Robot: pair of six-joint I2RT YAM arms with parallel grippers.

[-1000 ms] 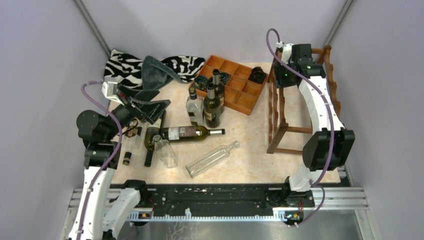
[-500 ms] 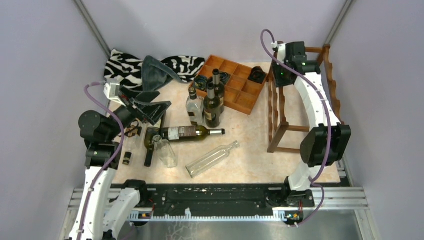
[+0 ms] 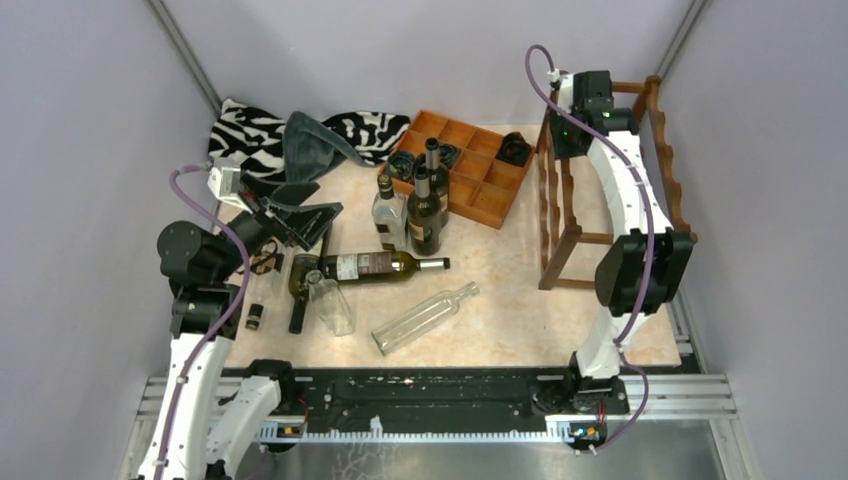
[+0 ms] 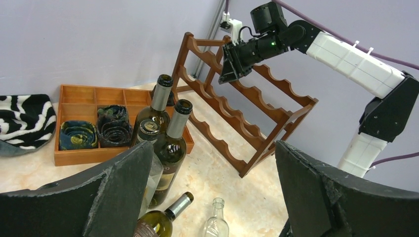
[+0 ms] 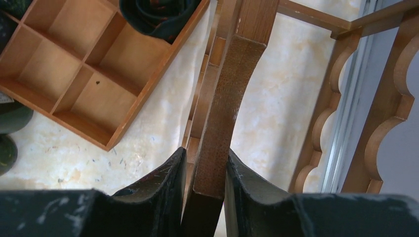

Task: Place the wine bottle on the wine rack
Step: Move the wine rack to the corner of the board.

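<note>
Wine rack (image 3: 552,205) stands at the right of the table (image 3: 500,300), one frame post clamped in the right tool (image 5: 205,158). A green wine bottle (image 3: 375,265) lies on its side well apart, near the wide-spread left tool (image 4: 212,148).

You had your left gripper (image 4: 213,148) spread wide, its two dark, rough-faced fingers (image 4: 118,192) framing the bottom of the view. Between them stood two upright dark green glass wine bottles (image 4: 170,148), close together, just in front of a flat orange-brown wooden compartment tray (image 4: 74,91) with two rolled dark fabric coils (image 4: 79,136) in neighbouring compartments. Nearer you, a pale green bottle with a silver neck (image 4: 165,219) lay on the beige marbled tabletop (image 4: 232,190) beside a clear glass bottle (image 4: 213,229). To the right was the reddish-brown open wooden wine rack (image 4: 279,137) with scalloped rails, your right gripper (image 4: 228,69) at its top rail
</note>
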